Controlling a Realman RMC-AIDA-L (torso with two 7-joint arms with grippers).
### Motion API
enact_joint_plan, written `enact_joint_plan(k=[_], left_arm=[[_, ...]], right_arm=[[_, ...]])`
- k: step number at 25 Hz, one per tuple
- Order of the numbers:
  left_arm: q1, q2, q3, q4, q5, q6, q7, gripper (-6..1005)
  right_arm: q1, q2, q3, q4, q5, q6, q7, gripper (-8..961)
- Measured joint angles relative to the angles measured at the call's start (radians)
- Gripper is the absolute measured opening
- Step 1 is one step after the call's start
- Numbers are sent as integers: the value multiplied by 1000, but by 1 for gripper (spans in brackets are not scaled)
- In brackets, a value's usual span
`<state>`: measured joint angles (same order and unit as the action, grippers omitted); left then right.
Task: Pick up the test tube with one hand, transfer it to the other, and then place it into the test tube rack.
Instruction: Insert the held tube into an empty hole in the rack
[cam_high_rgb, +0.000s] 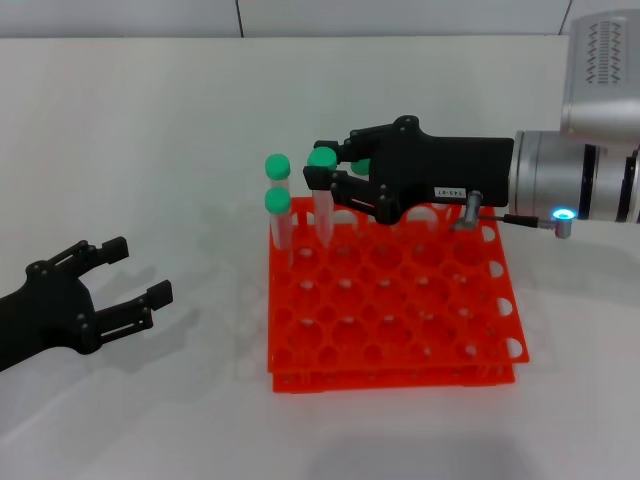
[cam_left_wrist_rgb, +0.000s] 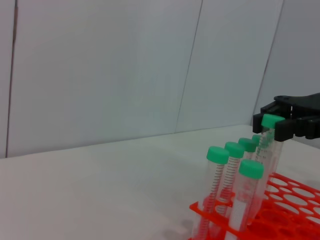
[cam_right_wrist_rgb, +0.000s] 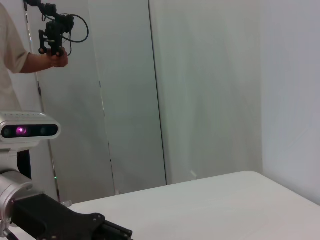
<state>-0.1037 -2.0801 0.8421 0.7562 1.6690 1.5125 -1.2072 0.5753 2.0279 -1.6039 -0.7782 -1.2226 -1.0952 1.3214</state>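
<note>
Head view: my right fingers (cam_high_rgb: 325, 172) pinch the test tube (cam_high_rgb: 323, 205) by its green cap, its foot at the test tube rack (cam_high_rgb: 400, 300). Releasing while tilted could jam it. My left fingers (cam_high_rgb: 135, 280) wait spread above the tabletop (cam_high_rgb: 150, 120).

White table (cam_high_rgb: 150, 130), plain matte top, runs back to a light panelled wall. Only item sitting directly on it: orange-red two-tier test tube rack (cam_high_rgb: 400, 330), grid of round holes, right of centre in the head view. Rack sits flat, slightly skewed to the table's edges.
</note>
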Motion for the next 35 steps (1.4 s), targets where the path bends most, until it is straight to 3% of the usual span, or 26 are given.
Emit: enact_joint_plan(k=[35], left_arm=[[-13,0,1,-9,0,-19,0,870]], right_arm=[[4,0,-61,31,21,32,-35,260]])
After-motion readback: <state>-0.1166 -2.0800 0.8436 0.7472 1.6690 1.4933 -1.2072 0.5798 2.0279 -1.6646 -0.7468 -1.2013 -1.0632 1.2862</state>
